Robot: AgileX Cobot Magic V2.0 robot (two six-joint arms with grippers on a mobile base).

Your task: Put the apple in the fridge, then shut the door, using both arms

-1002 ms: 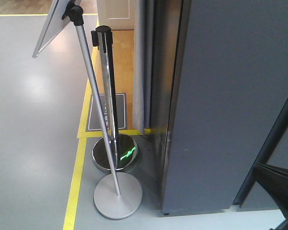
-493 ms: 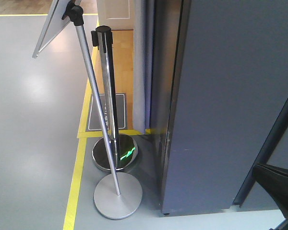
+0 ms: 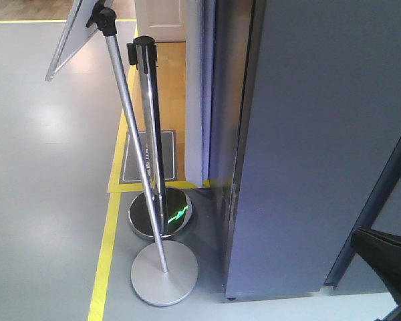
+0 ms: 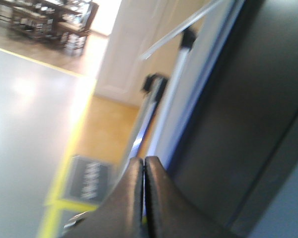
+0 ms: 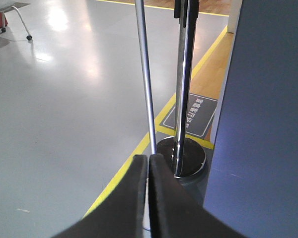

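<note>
Clearly, both grippers are clenched with nothing between their jaws: the left gripper (image 4: pixel 145 171) and the right gripper (image 5: pixel 148 166). Just right of each rises the tall dark grey fridge (image 3: pixel 321 134). Ahead of the right gripper stand a chrome barrier post (image 5: pixel 185 84) and a slanted silver sign pole (image 5: pixel 145 74). No apple shows.
</note>
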